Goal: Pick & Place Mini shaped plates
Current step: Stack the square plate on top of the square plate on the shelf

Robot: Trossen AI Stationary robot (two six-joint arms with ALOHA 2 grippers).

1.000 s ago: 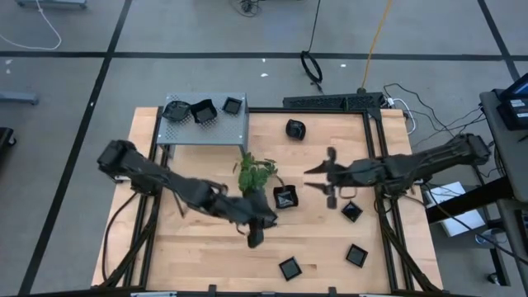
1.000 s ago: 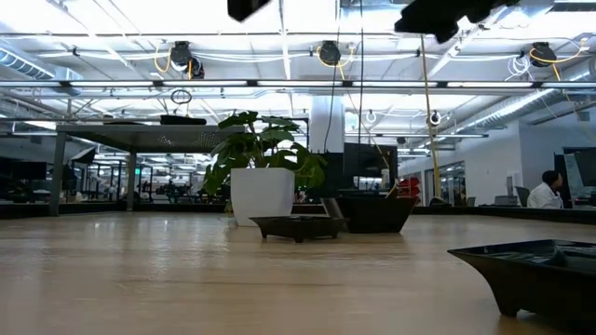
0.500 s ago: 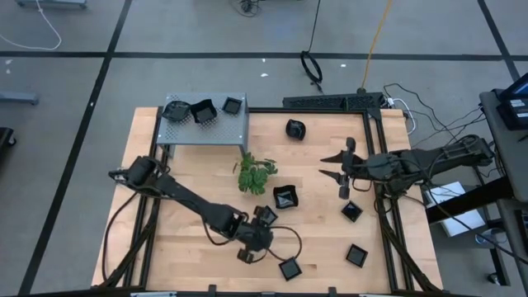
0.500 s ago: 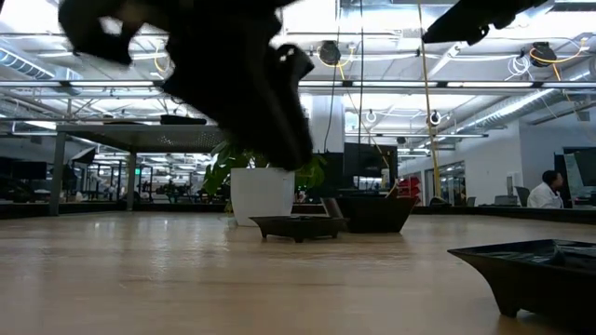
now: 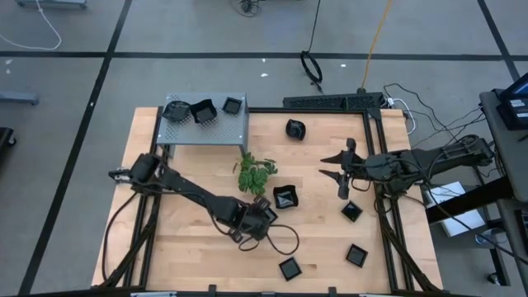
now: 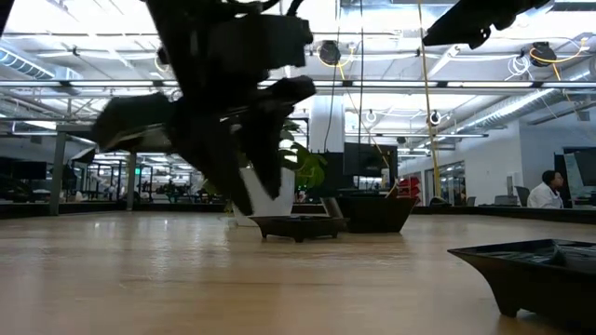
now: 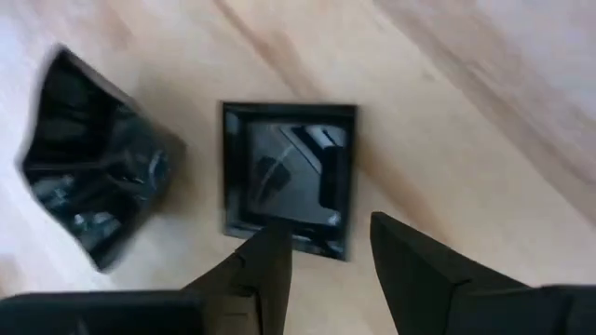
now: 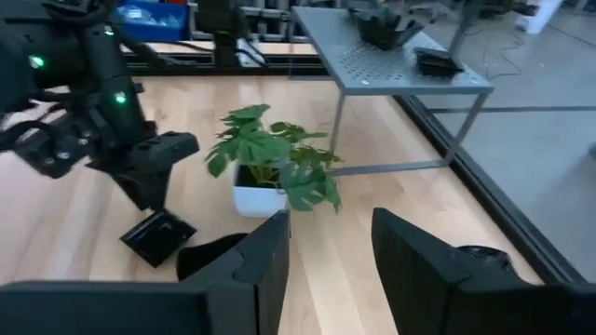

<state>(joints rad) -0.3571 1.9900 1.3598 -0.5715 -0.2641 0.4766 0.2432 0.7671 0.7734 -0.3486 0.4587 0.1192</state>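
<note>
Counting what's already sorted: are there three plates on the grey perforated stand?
Yes, the high view shows three black plates on the grey perforated stand.

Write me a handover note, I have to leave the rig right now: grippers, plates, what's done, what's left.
Left gripper: jaws open, empty, hovering over a square plate beside the irregular plate, near the plant.
Right gripper: jaws open, empty, raised over the table's right side.
Done, apparently: three plates sit on the grey perforated stand.
Left: six on the table: those two, a round plate at the far side, and three square plates near the right and front edges.
</note>
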